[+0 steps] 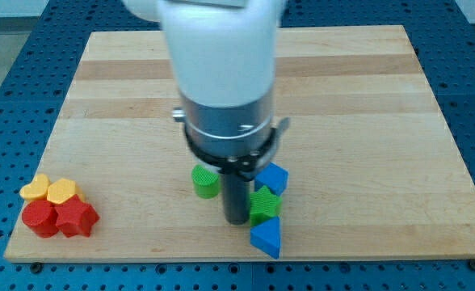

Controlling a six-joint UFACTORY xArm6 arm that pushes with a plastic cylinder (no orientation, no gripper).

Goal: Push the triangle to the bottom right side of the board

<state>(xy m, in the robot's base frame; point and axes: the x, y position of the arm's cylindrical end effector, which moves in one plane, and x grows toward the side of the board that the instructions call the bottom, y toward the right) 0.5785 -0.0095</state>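
A blue triangle block (266, 237) lies near the board's bottom edge, a little right of centre. My tip (236, 220) stands just left of it and above, close to its upper left corner. A green star block (263, 205) sits right above the triangle, touching my rod's right side. A blue block (273, 177) of unclear shape sits above the star. A green cylinder (205, 181) stands left of the rod.
At the board's bottom left corner is a cluster: a yellow heart block, a yellow hexagon block, a red cylinder (39, 218) and a red star (77, 217). The wooden board (367, 121) lies on a blue perforated table. The arm's white and grey body (225, 89) hides the board's centre.
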